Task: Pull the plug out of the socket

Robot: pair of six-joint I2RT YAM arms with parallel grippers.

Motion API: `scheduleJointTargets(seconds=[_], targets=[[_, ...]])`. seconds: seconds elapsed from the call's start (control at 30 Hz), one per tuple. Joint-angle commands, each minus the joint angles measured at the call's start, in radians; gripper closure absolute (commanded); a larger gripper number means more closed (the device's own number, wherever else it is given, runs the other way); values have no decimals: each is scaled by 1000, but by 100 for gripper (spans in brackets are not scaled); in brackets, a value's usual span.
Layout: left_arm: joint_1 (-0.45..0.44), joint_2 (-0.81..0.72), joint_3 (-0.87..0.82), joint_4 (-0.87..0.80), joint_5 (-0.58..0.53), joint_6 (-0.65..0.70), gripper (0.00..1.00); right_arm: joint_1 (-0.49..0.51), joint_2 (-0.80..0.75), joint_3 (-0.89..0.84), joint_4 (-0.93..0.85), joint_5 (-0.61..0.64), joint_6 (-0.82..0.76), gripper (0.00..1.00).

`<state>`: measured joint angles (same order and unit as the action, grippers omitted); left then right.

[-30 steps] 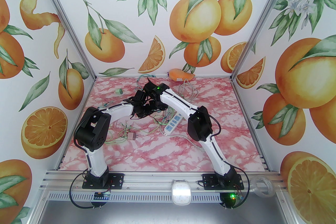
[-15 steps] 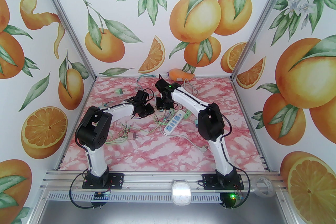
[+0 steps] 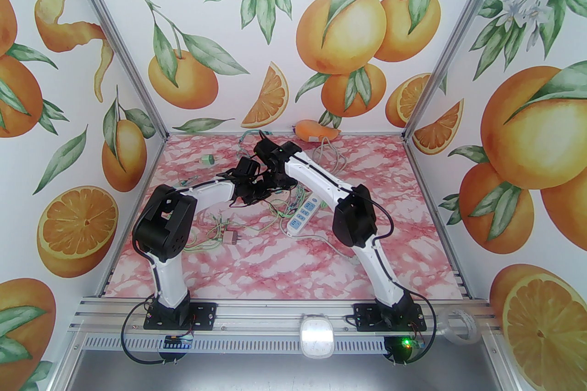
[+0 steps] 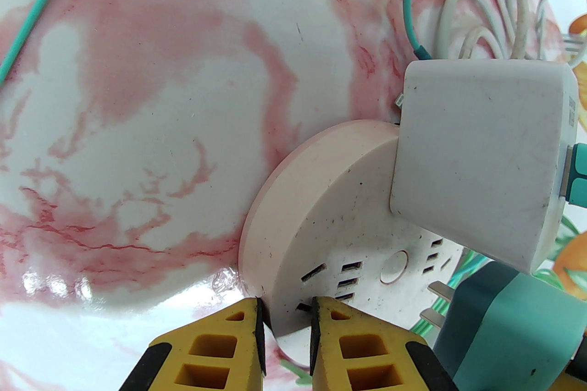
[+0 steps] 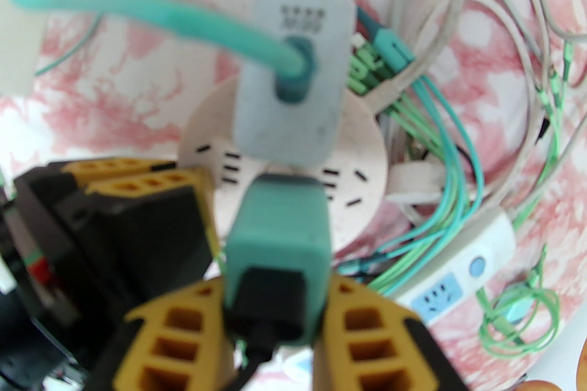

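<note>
Teal plug (image 5: pixel 277 238), prongs bared, sits clamped in the jaws of the right gripper (image 5: pixel 275 288), just off the round socket (image 4: pixel 312 206). Left gripper (image 4: pixel 286 306) jaws pinch the socket rim. White adapter (image 4: pixel 477 160) is seated in the socket beyond them.

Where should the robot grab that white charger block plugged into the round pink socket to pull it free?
I'd pinch the white charger block across its two flat side faces, coming from its back end, alongside the teal cable that leaves there, then pull straight away from the round socket. The left end effector clamps the socket's rim; the right end effector holds the teal plug.
</note>
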<state>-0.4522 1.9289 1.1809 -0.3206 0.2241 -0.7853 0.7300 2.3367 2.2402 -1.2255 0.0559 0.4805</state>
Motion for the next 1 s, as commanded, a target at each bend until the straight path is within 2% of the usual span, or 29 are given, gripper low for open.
scheduleJointTargets(seconds=[0.0,0.37,0.57,0.77,0.87,0.97], targets=[[-52,168,-95,-231,-34,17,78,-2,-127,-65,95,-90,-6,75],[-40,140,-75,-244,-45,27,78,-157,-372,-417,250,-97,21,73],[-39,101,-59,-236,-39,43,74,-302,-516,-636,392,-148,67,73],[-37,-2,16,-217,-20,100,54,-492,-621,-826,561,-219,141,71],[-40,-58,74,-213,3,145,39,-571,-629,-901,660,-291,175,69],[-42,-124,120,-214,-4,175,18,-611,-599,-912,688,-316,174,69]])
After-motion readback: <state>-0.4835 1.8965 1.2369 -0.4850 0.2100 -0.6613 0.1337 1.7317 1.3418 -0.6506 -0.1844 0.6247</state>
